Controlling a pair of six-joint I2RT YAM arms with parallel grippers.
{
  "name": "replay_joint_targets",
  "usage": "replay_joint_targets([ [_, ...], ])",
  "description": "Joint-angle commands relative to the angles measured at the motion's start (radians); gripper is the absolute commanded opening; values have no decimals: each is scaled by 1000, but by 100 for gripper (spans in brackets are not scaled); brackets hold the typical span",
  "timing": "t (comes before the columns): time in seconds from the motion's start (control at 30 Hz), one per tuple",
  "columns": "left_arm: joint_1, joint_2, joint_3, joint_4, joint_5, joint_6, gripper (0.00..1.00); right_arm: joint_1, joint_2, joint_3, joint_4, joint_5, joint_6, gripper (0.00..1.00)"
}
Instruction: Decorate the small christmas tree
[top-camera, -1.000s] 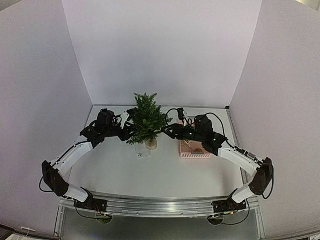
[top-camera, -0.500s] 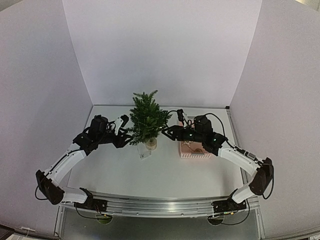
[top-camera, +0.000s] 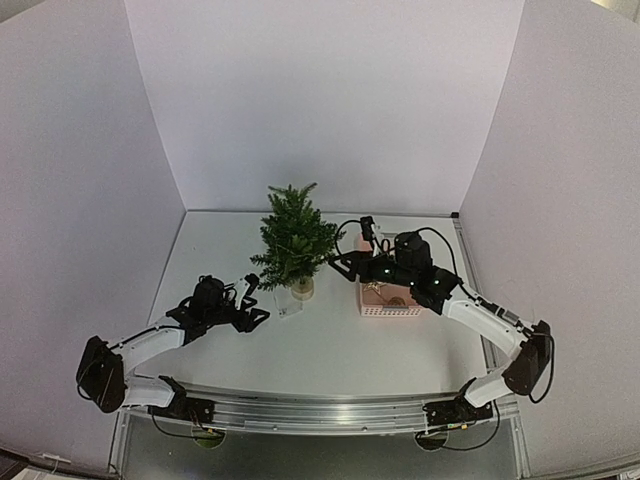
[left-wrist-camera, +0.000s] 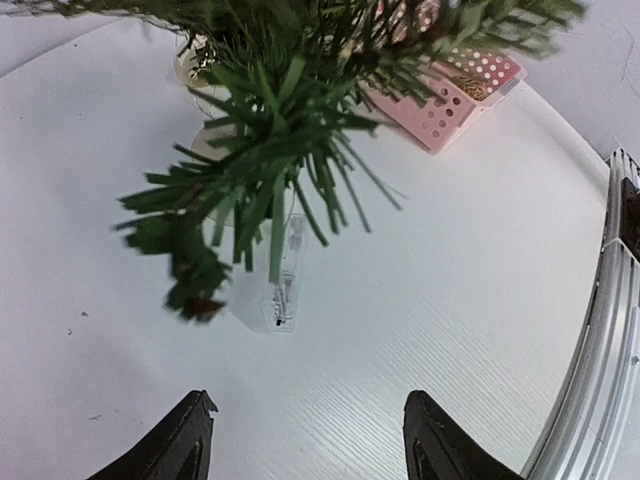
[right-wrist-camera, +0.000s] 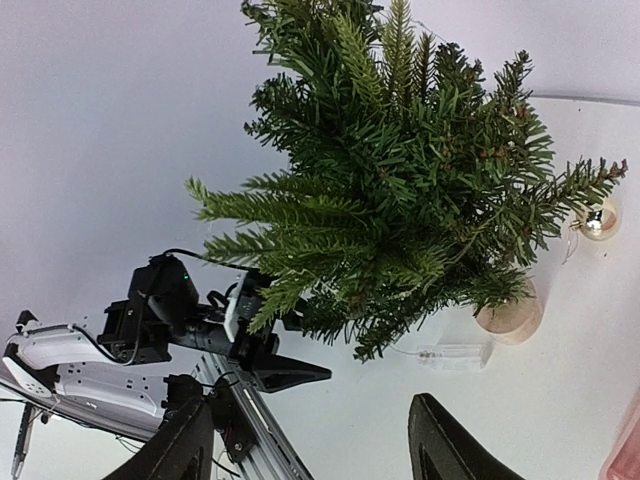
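Observation:
The small christmas tree (top-camera: 294, 240) stands upright at the back middle of the table on a pale round base (right-wrist-camera: 510, 316). A gold bauble (right-wrist-camera: 598, 221) lies on the table behind it. A thin wire runs from the tree to a clear battery box (top-camera: 287, 305) lying in front of it. My left gripper (top-camera: 257, 300) is open and empty, low over the table to the front left of the tree. My right gripper (top-camera: 337, 264) is open and empty, close to the tree's right side. Tree branches (left-wrist-camera: 275, 120) fill the top of the left wrist view.
A pink perforated basket (top-camera: 389, 298) with ornaments sits right of the tree, under my right arm; it also shows in the left wrist view (left-wrist-camera: 452, 88). White walls enclose the table on three sides. A metal rail (top-camera: 320, 408) runs along the near edge.

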Motion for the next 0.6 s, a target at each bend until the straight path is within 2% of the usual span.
replay_joint_targets([
  [0.0,0,118,-28,327,6,-47,66,4,-36,-6,7,30,-77,65],
  [0.17,-17,194,-43,430,-2,-60,64,4,-59,-21,19,50,-129,65],
  [0.43,-19,293,-19,505,-52,-93,44,3,-77,-37,23,61,-168,64],
  [0.57,-19,304,-6,496,-61,-121,40,3,-80,-42,49,55,-161,64],
])
